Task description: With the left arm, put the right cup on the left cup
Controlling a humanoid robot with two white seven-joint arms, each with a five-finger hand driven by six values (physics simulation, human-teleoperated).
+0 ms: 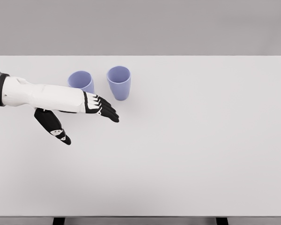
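Two small, round, light purple cups stand on a big white table, close to its far edge and left of the middle. The right cup (119,82) stands straight up with its open mouth to the top, so its long side runs up and down. The left cup (81,81) stands up the same way, just beside it, with a small gap between them. The robot's white left arm comes in from the left edge, and its left hand (77,112) with black fingers (105,108) is near the cups, in front of the left one. The fingers are stretched out and spread apart, the thumb hanging down, and they hold nothing.
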